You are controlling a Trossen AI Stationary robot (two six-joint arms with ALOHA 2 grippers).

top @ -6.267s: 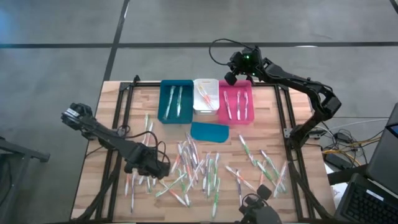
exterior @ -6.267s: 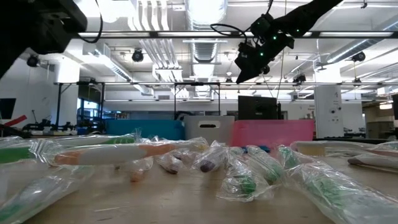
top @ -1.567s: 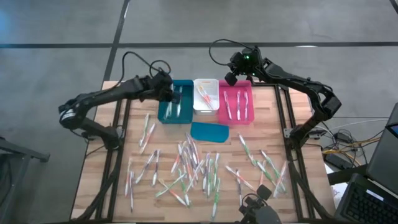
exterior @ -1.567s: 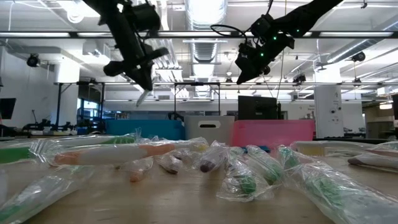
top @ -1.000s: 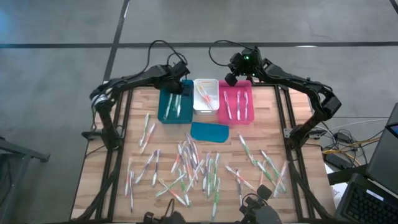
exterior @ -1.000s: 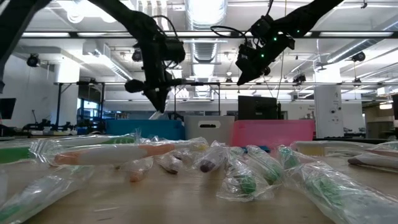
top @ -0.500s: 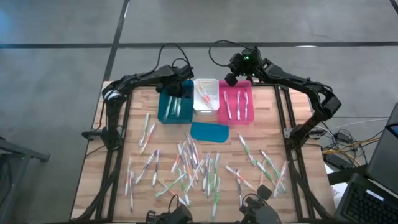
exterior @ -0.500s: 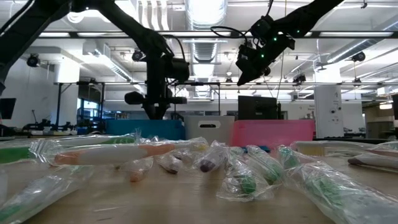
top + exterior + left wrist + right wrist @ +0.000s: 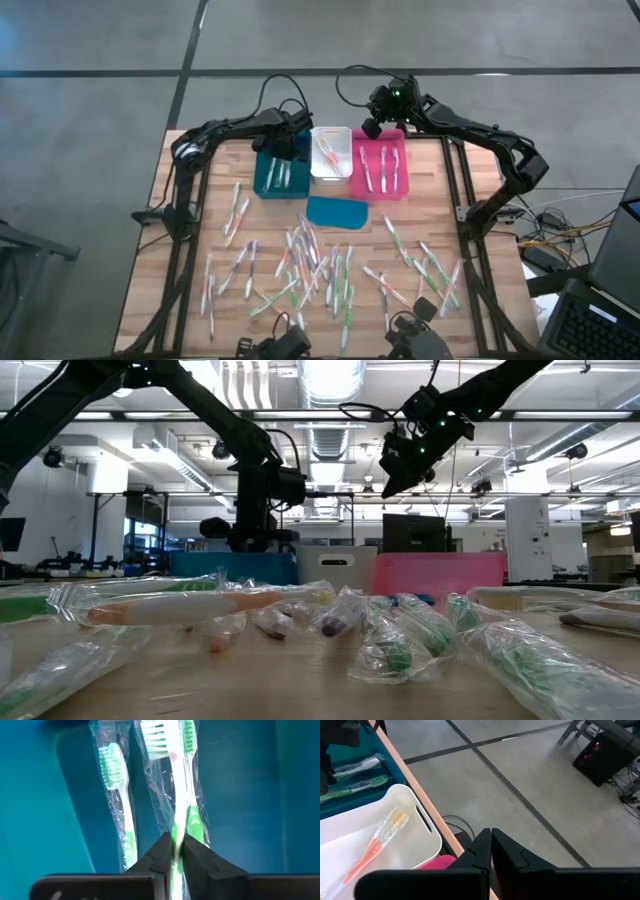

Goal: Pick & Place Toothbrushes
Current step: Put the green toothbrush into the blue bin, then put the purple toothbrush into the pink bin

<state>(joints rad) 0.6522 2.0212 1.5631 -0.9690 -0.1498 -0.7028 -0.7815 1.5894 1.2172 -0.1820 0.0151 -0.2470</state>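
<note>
A green toothbrush (image 9: 181,795), sealed in a clear wrapper, is pinched between the narrow jaws of the left gripper (image 9: 174,851). It hangs inside the teal bin (image 9: 266,176), bristle end away from the fingers. A second green toothbrush (image 9: 119,810) lies on the bin floor just beside the held one, roughly parallel to it.

The teal bin is the reference landmark. In the high view the left gripper (image 9: 283,143) sits over the far end of this bin; in the low view it (image 9: 247,530) is lowered to the bin's rim. Touching the teal bin on its right is the white bin (image 9: 344,136), which holds an orange toothbrush (image 9: 375,849). Next to the white bin stands the pink bin (image 9: 404,190), with several toothbrushes inside.

On the near side of the teal bin, toward the white bin, a flat teal lid (image 9: 337,212) lies on the table (image 9: 480,330). Beyond the lid, farther from the bins, the loose toothbrushes (image 9: 305,262) are scattered across the wood in wrappers, some overlapping, in white with green, pink or orange.

The right gripper (image 9: 377,118) hovers above the far edge of the pink and white bins, raised well clear of them in the low view (image 9: 392,472). Its jaws are closed together with nothing between them (image 9: 491,851).
</note>
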